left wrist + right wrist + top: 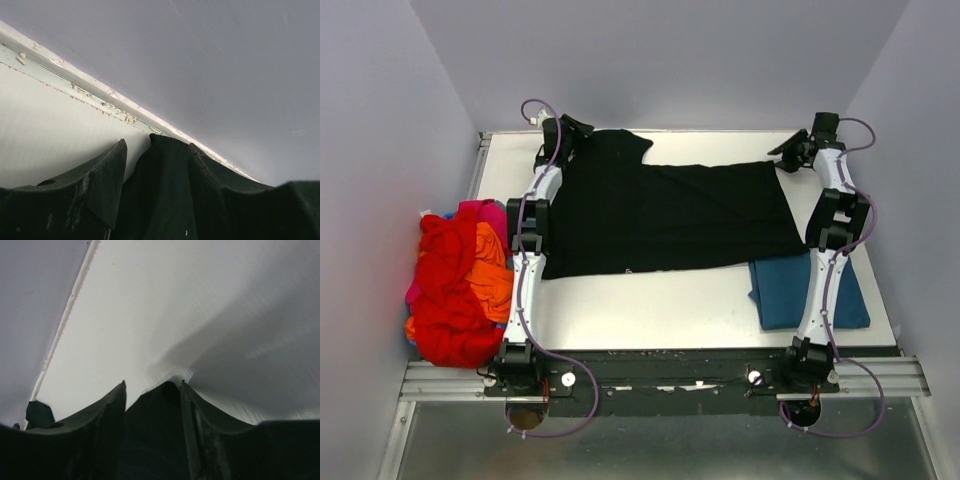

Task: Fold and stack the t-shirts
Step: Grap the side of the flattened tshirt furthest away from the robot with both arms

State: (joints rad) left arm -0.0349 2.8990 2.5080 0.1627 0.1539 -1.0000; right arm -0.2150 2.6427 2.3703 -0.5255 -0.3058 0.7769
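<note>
The black shirt [660, 215] lies spread on the surface [650, 310]. The left gripper [572, 132] and right gripper [790, 152] are each still open at its far corners. One teal shirt [785, 295] looks folded beside its near-right corner, while the red-and-orange heap [455, 285] to its left awaits folding.
</note>
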